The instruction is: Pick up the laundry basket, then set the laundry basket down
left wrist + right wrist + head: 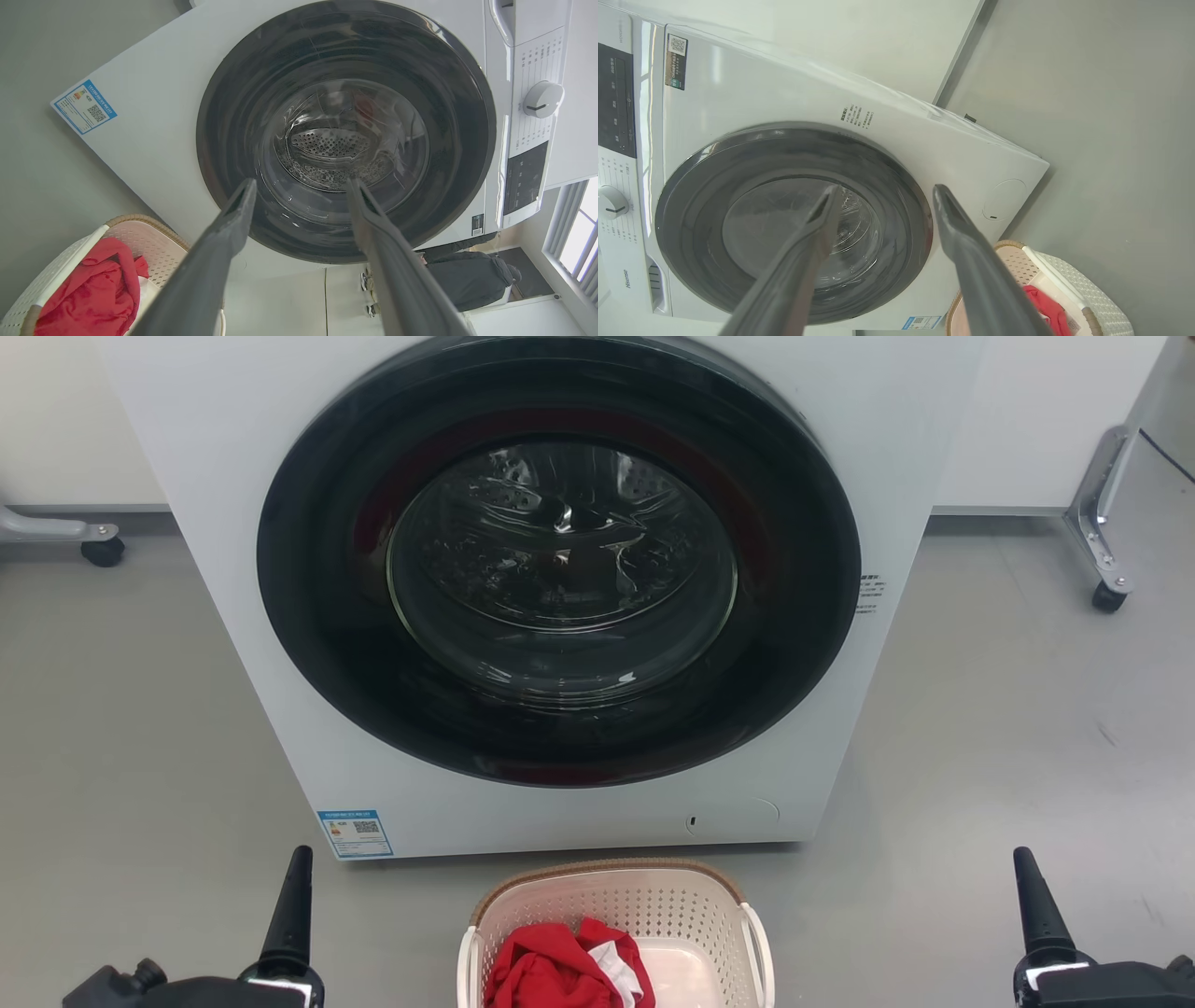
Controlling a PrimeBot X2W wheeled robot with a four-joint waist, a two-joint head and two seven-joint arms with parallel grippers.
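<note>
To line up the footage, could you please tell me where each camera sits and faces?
Head view: on the head, facing down at washing machine and laundry basket; left gripper, right gripper at bottom corners.
Left wrist view: along the left gripper's open fingers toward the washing machine.
Right wrist view: likewise, right gripper.
All share machine and basket.

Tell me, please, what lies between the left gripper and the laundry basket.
Bare grey floor in the head view, between the left gripper and laundry basket.

Head looks down; all views share washing machine (560,569) and laundry basket (653,905).
</note>
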